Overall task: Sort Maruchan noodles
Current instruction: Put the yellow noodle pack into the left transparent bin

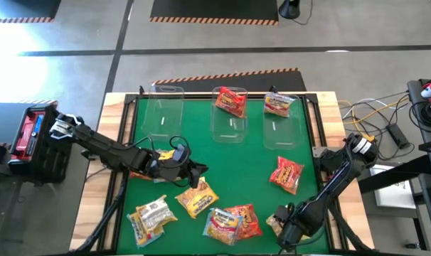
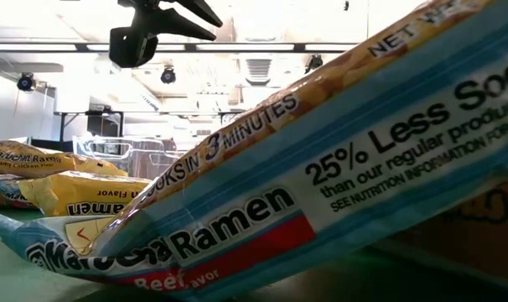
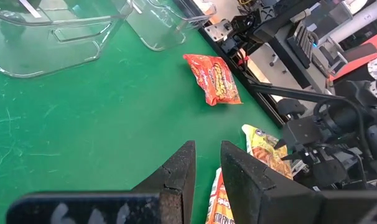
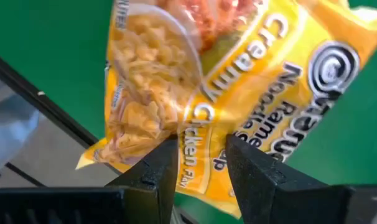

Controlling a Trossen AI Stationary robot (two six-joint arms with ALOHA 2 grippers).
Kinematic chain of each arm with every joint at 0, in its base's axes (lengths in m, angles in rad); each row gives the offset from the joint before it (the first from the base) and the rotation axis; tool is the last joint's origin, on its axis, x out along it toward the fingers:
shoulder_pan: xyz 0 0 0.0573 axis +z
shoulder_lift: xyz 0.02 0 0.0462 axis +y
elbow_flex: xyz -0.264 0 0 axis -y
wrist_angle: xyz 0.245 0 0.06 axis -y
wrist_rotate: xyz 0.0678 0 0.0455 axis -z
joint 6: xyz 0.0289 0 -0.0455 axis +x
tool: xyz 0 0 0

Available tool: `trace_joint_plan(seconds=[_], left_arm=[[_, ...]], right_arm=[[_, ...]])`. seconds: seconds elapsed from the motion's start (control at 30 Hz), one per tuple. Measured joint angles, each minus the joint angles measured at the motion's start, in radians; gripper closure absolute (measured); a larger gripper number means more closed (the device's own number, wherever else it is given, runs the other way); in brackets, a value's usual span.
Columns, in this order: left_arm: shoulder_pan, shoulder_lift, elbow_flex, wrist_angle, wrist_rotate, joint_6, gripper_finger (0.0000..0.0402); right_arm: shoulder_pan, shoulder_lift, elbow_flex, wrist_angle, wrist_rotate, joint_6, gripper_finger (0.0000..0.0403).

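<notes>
Right gripper (image 4: pixel 198 163): our 2 fingers are part open, over a yellow creamy chicken packet (image 4: pixel 238 81) at the near right corner of the green table (image 1: pixel 237 156).
Which way: the packet sits right in front of our fingers. Its long side runs away from us.
Nearer arm: our right arm, by far.
Left gripper (image 3: pixel 204 165): narrow gap, holding nothing, up over the table's left middle.
Other packets: a red packet (image 1: pixel 286 173) lies near our right arm; more lie in a bunch along the near edge.
Bins (image 1: pixel 230 114): 3 clear ones at the far edge. We think the yellow packet goes there next.
</notes>
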Motion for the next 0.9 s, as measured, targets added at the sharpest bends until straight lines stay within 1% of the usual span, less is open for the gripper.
trace_joint_plan(seconds=[0.1, 0.27, 0.43, 0.7, 0.9], left_arm=[[0.000, 0.000, 0.000, 0.000, 0.000, -0.005, 0.0342], [0.000, 0.000, 0.000, 0.000, -0.001, -0.007, 0.0342], [0.004, 0.000, 0.000, 0.000, -0.004, -0.007, 0.0342], [0.023, 0.000, 0.000, 0.000, -0.006, 0.006, 0.0342], [0.041, 0.000, 0.000, -0.001, -0.008, 0.058, 0.0342]], right_arm=[[-0.003, -0.004, -0.037, 0.042, 0.006, -0.039, 0.0280], [-0.027, -0.005, -0.068, 0.046, 0.023, -0.152, 0.0280], [-0.078, -0.003, -0.071, 0.041, 0.110, -0.294, 0.0280], [-0.192, -0.001, -0.072, 0.042, 0.290, -0.489, 0.0280], [-0.307, 0.000, -0.073, 0.039, 0.352, -0.626, 0.0280]])
